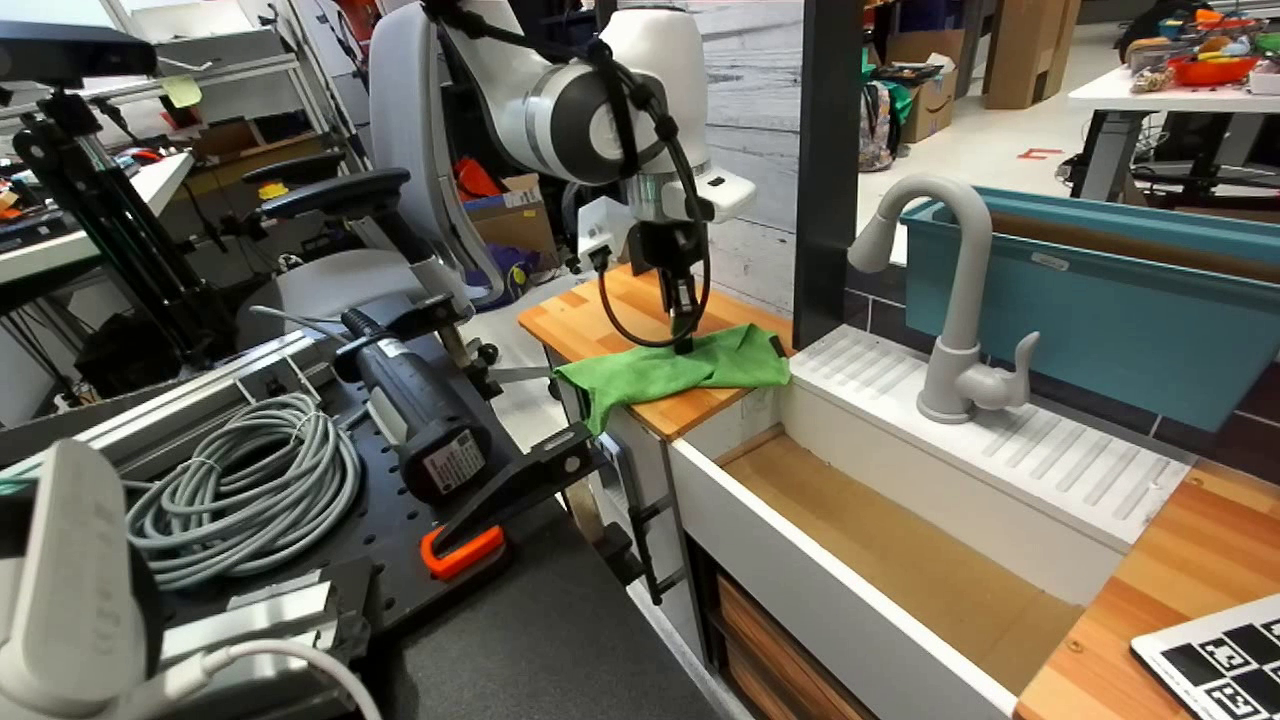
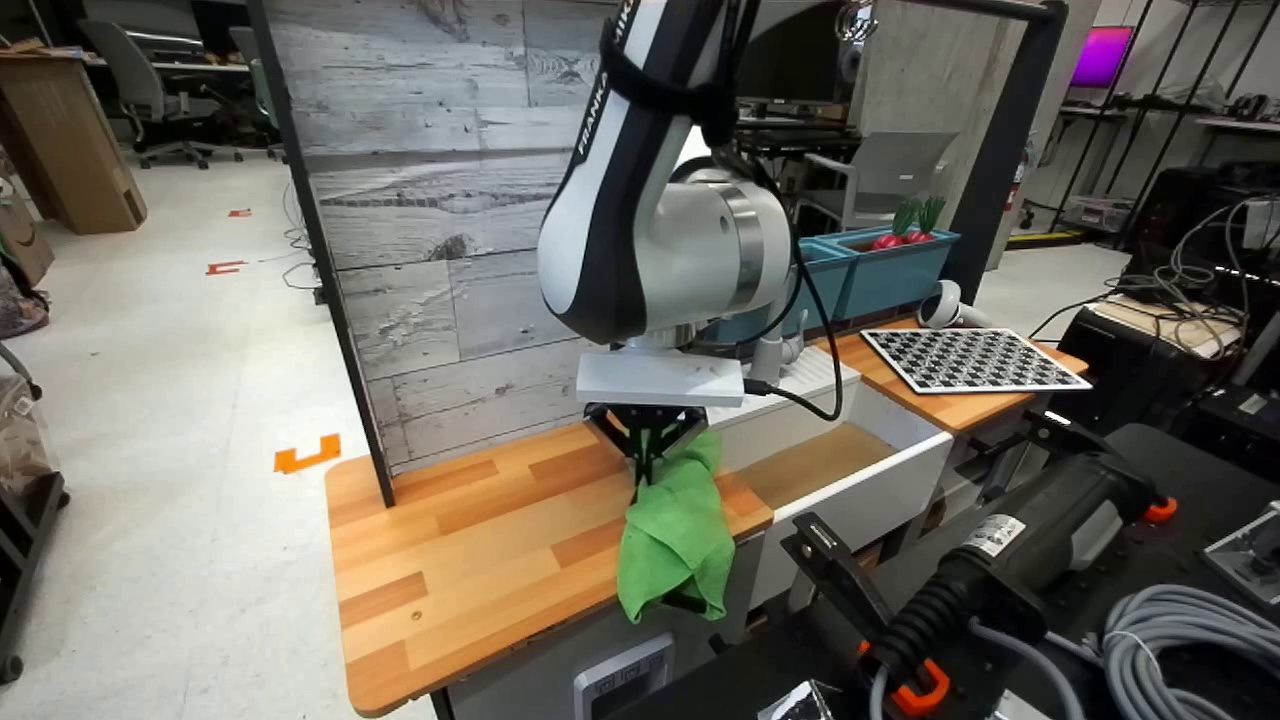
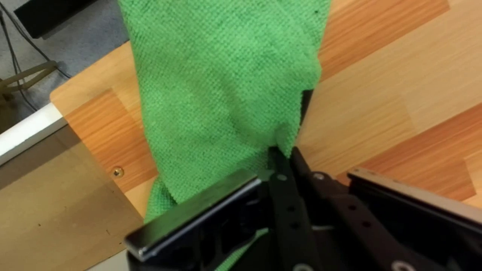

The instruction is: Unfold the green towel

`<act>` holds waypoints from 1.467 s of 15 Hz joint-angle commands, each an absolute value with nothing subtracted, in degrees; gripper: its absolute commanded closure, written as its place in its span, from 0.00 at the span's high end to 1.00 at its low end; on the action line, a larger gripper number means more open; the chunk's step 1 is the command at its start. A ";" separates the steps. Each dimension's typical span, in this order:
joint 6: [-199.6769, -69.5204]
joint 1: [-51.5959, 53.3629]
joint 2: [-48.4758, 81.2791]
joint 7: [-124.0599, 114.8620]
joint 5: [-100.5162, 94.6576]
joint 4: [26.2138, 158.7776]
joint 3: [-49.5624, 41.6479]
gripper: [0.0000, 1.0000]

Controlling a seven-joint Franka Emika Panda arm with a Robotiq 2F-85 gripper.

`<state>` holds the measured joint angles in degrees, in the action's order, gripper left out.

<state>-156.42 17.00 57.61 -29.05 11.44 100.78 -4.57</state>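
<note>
The green towel [image 1: 650,378] lies folded and rumpled along the sink-side end of the wooden counter, with one end hanging over the front edge. In an exterior view its hanging end [image 2: 680,540] is bunched and creased. The wrist view shows the towel [image 3: 222,82] as a flat layer with another layer lower left. My gripper [image 3: 285,152] points down at the towel's long edge, and its fingers are closed with a small fold of towel pinched between the tips. The gripper also shows in both exterior views [image 1: 684,342] [image 2: 642,475], with the tips down at towel level.
The wooden counter [image 2: 480,570] borders a white sink [image 1: 840,590] with a grey faucet [image 1: 960,300]. A wood-plank panel [image 2: 430,230] stands behind the counter. A teal planter [image 1: 1100,310] is behind the sink. A black cart [image 1: 520,640] with a clamped tool and coiled cable stands in front.
</note>
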 commanded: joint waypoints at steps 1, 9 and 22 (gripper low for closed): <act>-155.28 19.57 57.77 -30.72 9.70 99.29 -5.92 0.01; -160.90 24.61 49.46 -30.54 7.13 105.83 -6.04 0.01; -172.84 9.09 46.12 -17.61 10.33 117.78 2.49 0.01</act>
<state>-170.35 15.04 44.36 -21.88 8.64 117.20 -1.92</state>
